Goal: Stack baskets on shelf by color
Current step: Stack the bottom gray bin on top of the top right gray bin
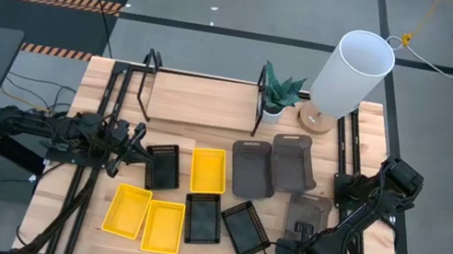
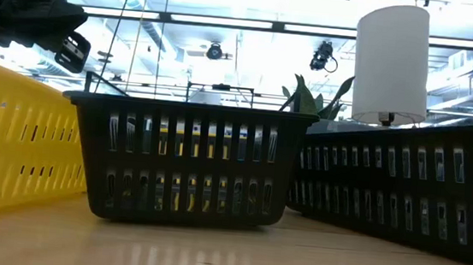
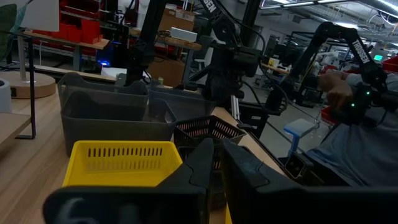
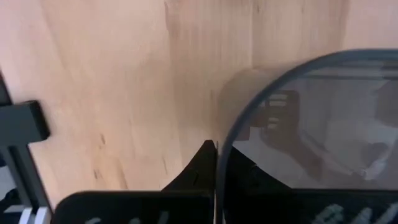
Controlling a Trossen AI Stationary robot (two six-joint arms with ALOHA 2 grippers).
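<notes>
Three yellow baskets (image 1: 208, 169) (image 1: 127, 211) (image 1: 163, 226), three black mesh baskets (image 1: 161, 167) (image 1: 201, 218) (image 1: 244, 228) and three grey baskets (image 1: 252, 169) (image 1: 293, 162) (image 1: 306, 218) sit on the tabletop, on the near side of the shelf (image 1: 202, 104). My left gripper (image 3: 217, 163) is shut and points right, at the left wall of the leftmost black basket. My right gripper (image 4: 216, 152) points down at the near end of the rightmost grey basket (image 4: 311, 118) and is shut on it. My left gripper is at the left wall of the black basket (image 1: 151, 162), but I cannot tell whether it touches it. My right gripper holds the grey basket by its rim at a rounded corner (image 4: 231, 134), coming from above. One finger (image 4: 202, 163) is outside the wall and the other is inside.
A white lamp (image 1: 348, 74) and a small potted plant (image 1: 280, 90) stand at the shelf's right end. Black frame tubes run along both sides of the table (image 1: 107, 115) (image 4: 15, 127). A person sits beyond the table's right side (image 3: 348, 118).
</notes>
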